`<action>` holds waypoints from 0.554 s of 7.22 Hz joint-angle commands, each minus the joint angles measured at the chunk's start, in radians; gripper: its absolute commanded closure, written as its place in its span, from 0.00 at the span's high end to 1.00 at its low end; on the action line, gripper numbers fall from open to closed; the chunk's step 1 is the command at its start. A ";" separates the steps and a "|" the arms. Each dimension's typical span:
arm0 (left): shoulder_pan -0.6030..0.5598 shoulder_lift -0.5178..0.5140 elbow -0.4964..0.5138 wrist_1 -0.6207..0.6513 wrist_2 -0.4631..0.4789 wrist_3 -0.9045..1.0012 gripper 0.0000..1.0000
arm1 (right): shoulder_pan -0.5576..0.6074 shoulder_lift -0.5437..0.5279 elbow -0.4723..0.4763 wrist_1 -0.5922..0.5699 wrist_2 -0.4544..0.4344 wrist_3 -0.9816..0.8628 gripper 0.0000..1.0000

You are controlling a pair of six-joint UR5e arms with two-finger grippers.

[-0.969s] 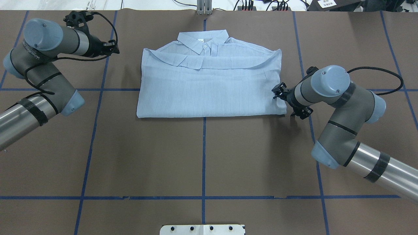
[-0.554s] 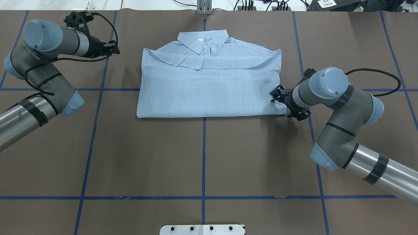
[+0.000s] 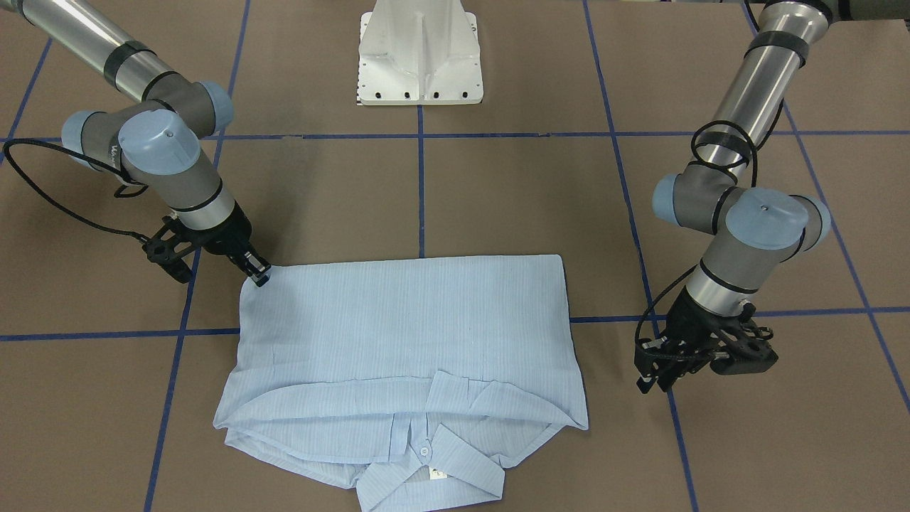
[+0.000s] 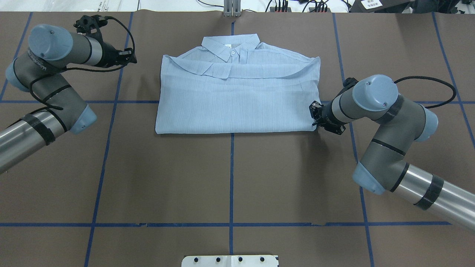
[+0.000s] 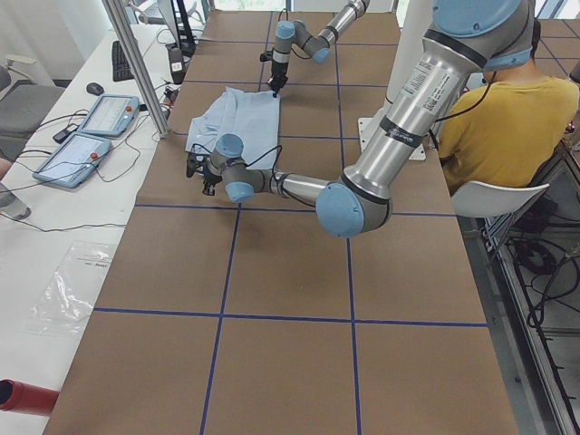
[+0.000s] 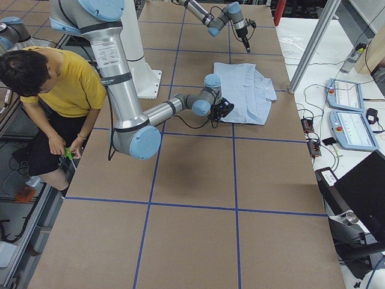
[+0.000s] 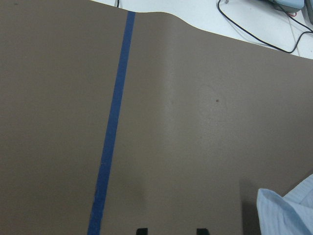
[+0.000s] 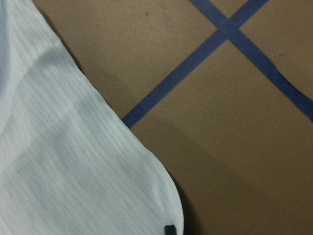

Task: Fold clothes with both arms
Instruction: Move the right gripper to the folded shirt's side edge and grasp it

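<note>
Overhead + front cams, opp. sides

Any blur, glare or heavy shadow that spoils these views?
Right wrist view: the shirt is soft, out of focus up close, with a dark shadow under its edge on the table. Left wrist view: even light, blue tape line crisp. Overhead view: sharp, soft shadow beside the right arm. No strong glare.

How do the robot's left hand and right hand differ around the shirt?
The right hand sits at a corner of the shirt away from its collar; the left hand is clear of the shirt, beside the collar end. The left hand's fingers stand apart over the table; the right hand's fingers are closing on the shirt's corner. Both are black.
</note>
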 commanded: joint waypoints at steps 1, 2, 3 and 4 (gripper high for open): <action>0.002 0.001 0.002 -0.003 0.002 -0.001 0.45 | 0.006 -0.033 0.152 -0.090 0.032 0.001 0.00; 0.003 -0.001 0.002 -0.003 0.002 -0.001 0.45 | -0.021 -0.076 0.297 -0.220 0.032 0.004 0.00; 0.003 -0.002 -0.001 -0.003 0.000 -0.001 0.45 | -0.102 -0.099 0.453 -0.393 0.033 0.010 0.00; 0.003 -0.002 -0.002 -0.004 0.000 -0.001 0.45 | -0.218 -0.100 0.563 -0.548 0.033 0.027 0.00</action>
